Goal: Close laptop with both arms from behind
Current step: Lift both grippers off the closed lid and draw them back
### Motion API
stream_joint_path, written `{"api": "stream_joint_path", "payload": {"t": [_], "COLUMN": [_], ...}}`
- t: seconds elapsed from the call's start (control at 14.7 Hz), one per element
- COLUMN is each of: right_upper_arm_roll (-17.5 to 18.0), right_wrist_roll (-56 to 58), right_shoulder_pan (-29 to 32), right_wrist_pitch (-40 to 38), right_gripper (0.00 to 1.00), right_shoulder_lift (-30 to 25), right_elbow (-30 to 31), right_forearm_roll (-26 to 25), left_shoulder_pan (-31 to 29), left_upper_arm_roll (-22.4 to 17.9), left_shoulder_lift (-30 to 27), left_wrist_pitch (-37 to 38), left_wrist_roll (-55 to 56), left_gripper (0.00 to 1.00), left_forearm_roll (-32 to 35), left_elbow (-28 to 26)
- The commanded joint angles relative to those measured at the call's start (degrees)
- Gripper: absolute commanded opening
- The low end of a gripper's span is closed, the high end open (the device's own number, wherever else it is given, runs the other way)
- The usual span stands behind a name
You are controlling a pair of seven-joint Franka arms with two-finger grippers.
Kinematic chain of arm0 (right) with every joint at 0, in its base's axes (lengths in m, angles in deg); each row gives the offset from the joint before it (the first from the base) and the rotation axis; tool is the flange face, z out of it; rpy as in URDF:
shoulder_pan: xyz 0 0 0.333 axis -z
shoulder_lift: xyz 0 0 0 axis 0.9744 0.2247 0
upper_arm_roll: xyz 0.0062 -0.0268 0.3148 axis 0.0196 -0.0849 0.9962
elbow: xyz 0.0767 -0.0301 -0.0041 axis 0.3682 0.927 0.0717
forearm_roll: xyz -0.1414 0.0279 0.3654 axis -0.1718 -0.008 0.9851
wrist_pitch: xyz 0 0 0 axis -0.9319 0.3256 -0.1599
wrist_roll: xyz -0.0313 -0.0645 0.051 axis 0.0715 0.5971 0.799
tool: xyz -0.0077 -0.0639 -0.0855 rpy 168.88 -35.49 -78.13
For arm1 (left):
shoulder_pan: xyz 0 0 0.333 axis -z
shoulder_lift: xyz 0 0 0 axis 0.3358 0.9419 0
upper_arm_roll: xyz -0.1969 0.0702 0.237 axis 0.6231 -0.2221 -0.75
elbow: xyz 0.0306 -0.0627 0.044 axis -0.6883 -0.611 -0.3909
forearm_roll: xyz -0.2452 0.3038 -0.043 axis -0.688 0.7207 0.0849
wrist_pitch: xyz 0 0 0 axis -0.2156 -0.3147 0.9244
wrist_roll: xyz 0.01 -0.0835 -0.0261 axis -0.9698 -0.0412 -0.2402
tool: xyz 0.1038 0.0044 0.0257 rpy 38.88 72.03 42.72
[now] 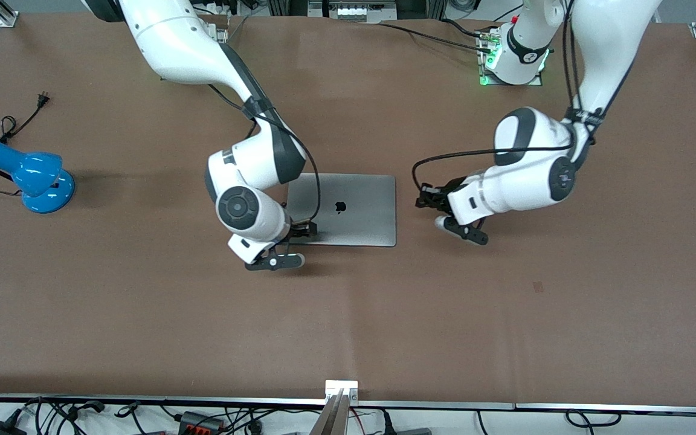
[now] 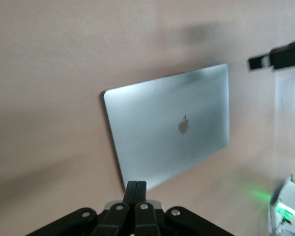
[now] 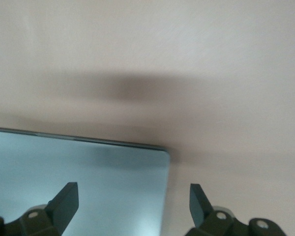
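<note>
Right gripper [image 1: 290, 244], fingers spread wide, is hovering over the laptop [image 1: 354, 208] corner since lid's flat already, while I'm moving left gripper [image 1: 429, 199], pinched tight w/ nothing, beside it.

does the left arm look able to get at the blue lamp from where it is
Probably not: the blue lamp sits at the right arm's end, with the laptop and right gripper between it and the left gripper.

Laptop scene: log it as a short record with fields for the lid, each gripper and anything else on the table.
laptop: lid shut, flat on the table, logo up
right gripper: jaws open, over the laptop's corner at the right arm's end
left gripper: jaws shut, off the laptop, beside its edge at the left arm's end
blue lamp: at the right arm's end, cord unplugged
</note>
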Motion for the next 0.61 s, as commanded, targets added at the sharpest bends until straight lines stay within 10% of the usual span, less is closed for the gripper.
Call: {"api": "stream_joint_path", "payload": {"t": [0.0,0.54], "right_upper_arm_roll": [-3.12,-12.33], "right_wrist_roll": [0.57,0.82], "right_shoulder_pan": [-0.07,0.46], "right_wrist_pitch": [-2.99,-14.23], "right_gripper": [1.0,1.0], "right_shoulder_lift": [-5.04,-16.03], "right_elbow": [0.59,0.68], "right_forearm_roll": [-0.69,-4.4], "left_shoulder_pan": [-3.87,-3.62], "left_upper_arm_roll": [-0.07,0.81], "left_shoulder_lift": [-2.41,-2.5], "left_wrist_pitch": [12.51,46.54], "left_wrist_roll": [-1.16,3.66], "left_gripper": [0.01,0.02], "left_forearm_roll": [6.93,31.92], "left_elbow": [6.32,29.55]}}
